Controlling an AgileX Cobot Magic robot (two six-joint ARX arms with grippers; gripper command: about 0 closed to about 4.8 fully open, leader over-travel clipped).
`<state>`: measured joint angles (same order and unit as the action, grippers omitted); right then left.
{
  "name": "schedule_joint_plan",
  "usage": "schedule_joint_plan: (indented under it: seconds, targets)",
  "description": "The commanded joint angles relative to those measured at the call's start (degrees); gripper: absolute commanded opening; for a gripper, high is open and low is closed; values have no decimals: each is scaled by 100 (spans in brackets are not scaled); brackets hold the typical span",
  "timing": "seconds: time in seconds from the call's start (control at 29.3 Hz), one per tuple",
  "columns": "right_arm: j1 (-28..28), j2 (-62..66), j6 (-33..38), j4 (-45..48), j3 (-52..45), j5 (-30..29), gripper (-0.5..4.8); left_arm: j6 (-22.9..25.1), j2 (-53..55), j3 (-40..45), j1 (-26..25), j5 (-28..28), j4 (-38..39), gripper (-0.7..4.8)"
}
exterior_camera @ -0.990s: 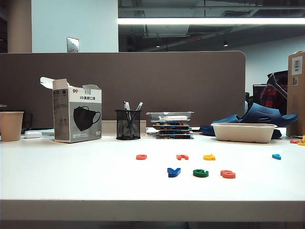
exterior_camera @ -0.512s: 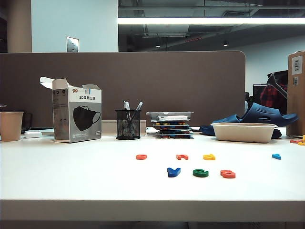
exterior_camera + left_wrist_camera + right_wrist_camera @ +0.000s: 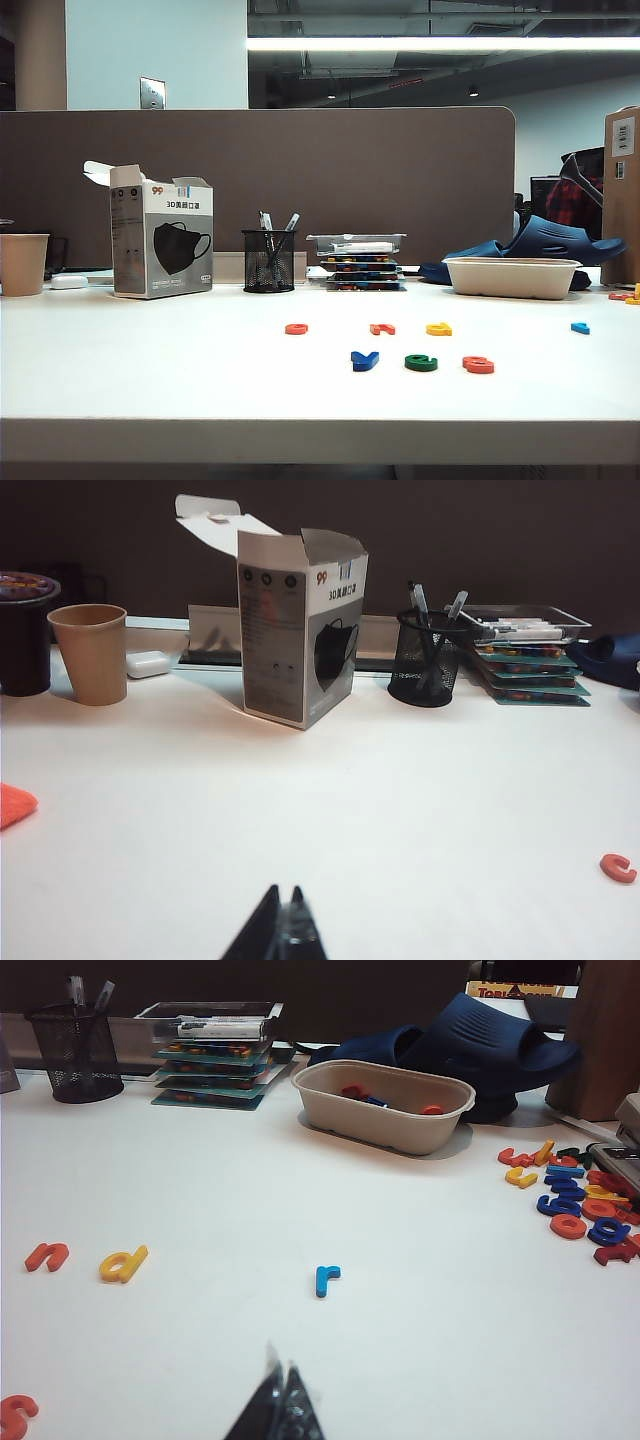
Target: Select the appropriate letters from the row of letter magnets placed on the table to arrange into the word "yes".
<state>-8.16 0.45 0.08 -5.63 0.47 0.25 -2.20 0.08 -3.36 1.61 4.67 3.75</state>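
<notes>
Exterior view shows you the dark blue plastic Y (image 3: 364, 360), dark green e (image 3: 421, 363) and red-orange s (image 3: 478, 365) side by side, nearer than the yellow letter (image 3: 438, 328). Left gripper (image 3: 281, 932) and right gripper (image 3: 282, 1400), both pinched together, hover clear; the right is nearer the s.

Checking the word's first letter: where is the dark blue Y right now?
In the exterior view the dark blue Y lies on the white table, leftmost of the front three letters, just left of the green e and nearer the camera than the red-orange n.

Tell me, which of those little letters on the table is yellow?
The yellow letter, a "d" in the back row, between an orange letter and the light blue one.
</notes>
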Motion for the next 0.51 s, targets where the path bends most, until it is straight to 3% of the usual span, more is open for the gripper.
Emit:
schedule_joint_plan:
  seconds: [0.03,0.51]
  targets:
    - [0,-48,-15,72,-44,-2,0,26,0,105,-4,-17,-326,-5]
    - [0,-48,-11,72,-44,-7,0,33,-2,291,-4,-103,-352,-5]
